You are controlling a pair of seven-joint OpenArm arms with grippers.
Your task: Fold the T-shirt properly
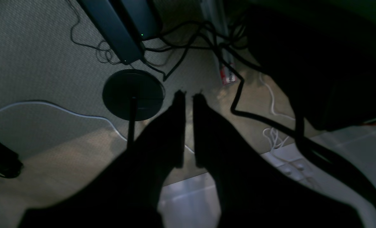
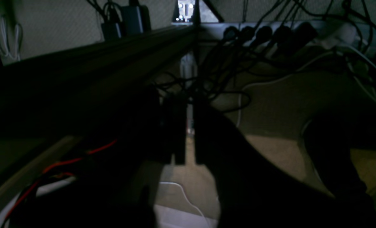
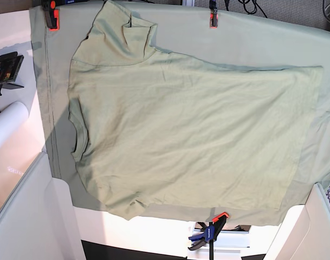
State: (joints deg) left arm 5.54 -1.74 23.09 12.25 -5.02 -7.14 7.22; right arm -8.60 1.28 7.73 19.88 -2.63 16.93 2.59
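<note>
While the T-shirt (image 3: 192,141) lies flat across the cloth (image 3: 251,43), collar toward its left edge, no fold is made: flatten the turned-over far sleeve (image 3: 127,38) first. Left gripper (image 1: 188,95) and right gripper (image 2: 189,104) hang below the table, jaws nearly closed, empty, well apart from it.

a pale green table cloth (image 3: 273,43) covers the white table (image 3: 13,32), held by orange clamps (image 3: 51,16) at its edges. below, dim grey carpet (image 1: 32,47) carries tangled black cables (image 1: 188,41), a white cable (image 1: 48,106), a round black stand base (image 1: 132,95) and a loaded power strip (image 2: 270,31).
</note>
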